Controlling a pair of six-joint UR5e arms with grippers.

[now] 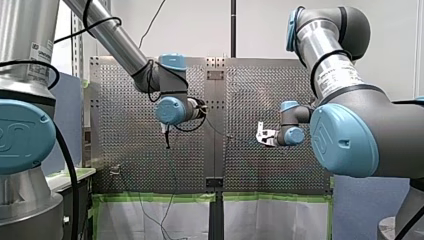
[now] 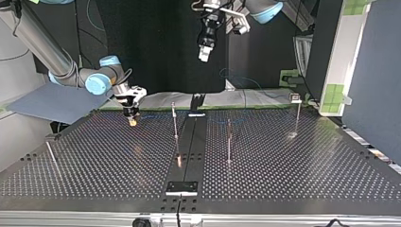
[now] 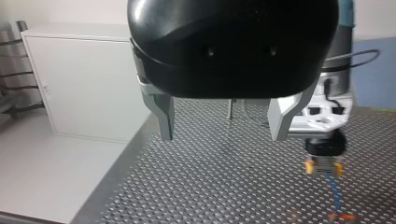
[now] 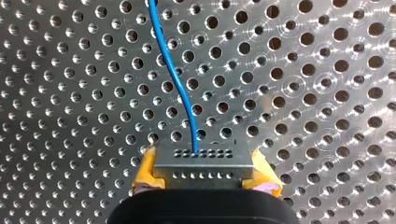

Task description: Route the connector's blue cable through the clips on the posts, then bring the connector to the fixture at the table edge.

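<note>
connector [image 4: 201,161] sits clamped between my right hand's [image 4: 203,171] pads [image 4: 147,169].

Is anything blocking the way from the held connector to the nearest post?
Nothing visible does: my right gripper holds the connector, and only bare perforated table lies between it and the nearest post.

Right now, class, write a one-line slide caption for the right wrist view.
My right claw grips the grey connector, its blue cable running ahead over the perforated table.

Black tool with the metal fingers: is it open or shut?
Open. In the left wrist view, my left tool has its two metal fingers standing wide apart, with nothing held between them.
</note>
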